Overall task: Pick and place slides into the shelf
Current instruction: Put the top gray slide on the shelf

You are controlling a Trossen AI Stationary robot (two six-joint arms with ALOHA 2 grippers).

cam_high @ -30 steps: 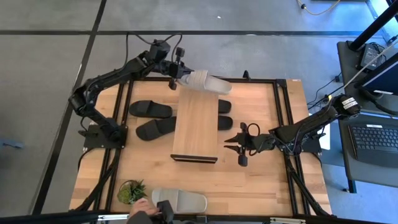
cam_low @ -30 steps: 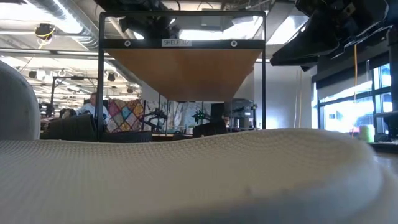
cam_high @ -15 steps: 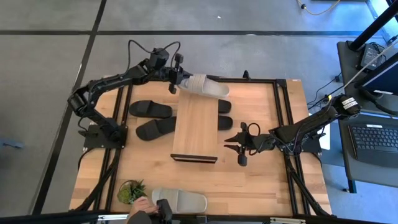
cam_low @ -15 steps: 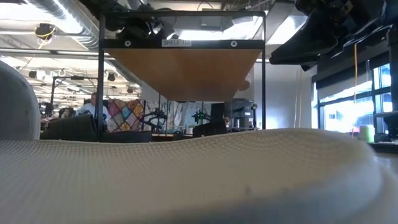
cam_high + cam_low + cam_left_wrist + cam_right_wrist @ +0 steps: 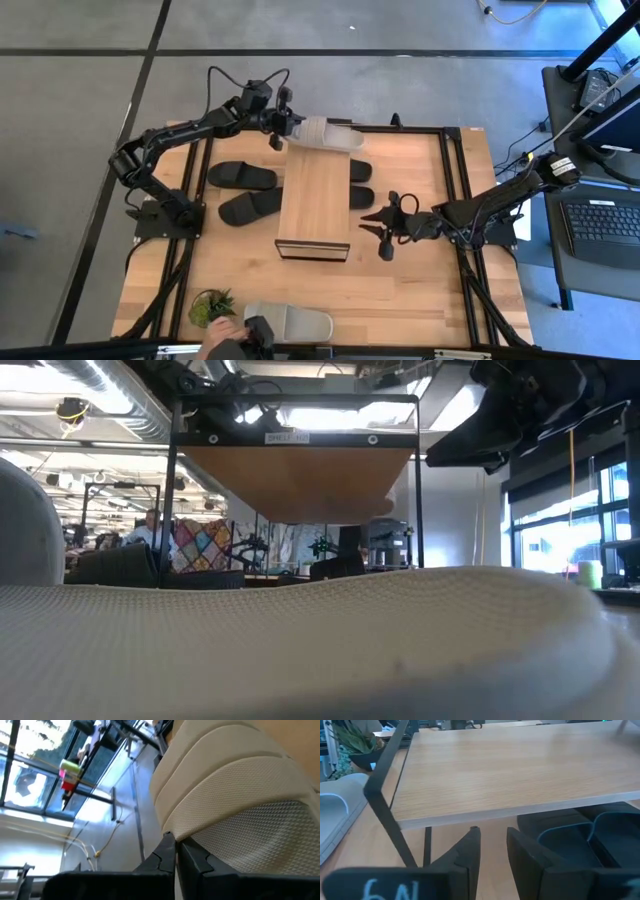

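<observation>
My left gripper (image 5: 283,128) is shut on a beige-grey slide (image 5: 328,133) at the far end of the shelf (image 5: 315,205), a light wood plank on a dark frame. The slide lies crosswise to the shelf. Two black slides (image 5: 240,176) (image 5: 250,207) lie on the table left of the shelf. Two more black slides (image 5: 361,184) stick out from under its right side. A second beige-grey slide (image 5: 290,322) lies at the near edge and fills the low view (image 5: 300,650). My right gripper (image 5: 381,229) is open and empty, right of the shelf's near end. My left gripper pinches the beige-grey slide's left end (image 5: 172,836), the end nearest the strap, between its two fingers. The fingers come level from the table's left, along the slide. The slide is lifted clear of the table; whether it touches the shelf I cannot tell.
A small green potted plant (image 5: 212,306) stands at the near left, and a person's hand (image 5: 225,338) is beside it at the near edge. Bare tabletop lies between the shelf and the near slide. A desk with a laptop (image 5: 600,225) stands beyond the table's right edge.
My left gripper has drawn a little toward the table's left and turned the beige-grey slide, which now lies squarer across the shelf's far end. In the low view the shelf frame has shifted slightly. The person's hand has moved at the near edge.
</observation>
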